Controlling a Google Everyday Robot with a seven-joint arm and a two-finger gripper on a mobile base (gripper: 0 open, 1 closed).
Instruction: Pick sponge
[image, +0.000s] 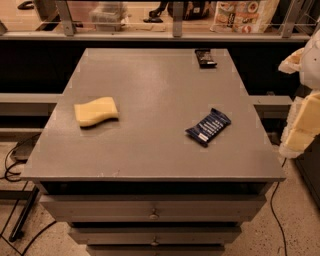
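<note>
Saw sponge (96, 111) ungrasped on cabinet top (160, 95), gripper (302, 127) well apart past right edge; couldn't tell its opening. Nothing done yet.

Cut by the right edge, beside the table (150, 150): the gripper (301, 132), only partly in view. Too small to name: a dark object (205, 57) at the table's far edge, and the print on the blue wrapper (208, 127). Cropped at the top: a printed bag (242, 15) on the rear shelf (140, 36).

Gripper (301, 127) at right frame edge: pale yellowish blocky sections, white rounded casing above, whitish ragged edging along the bottom.
</note>
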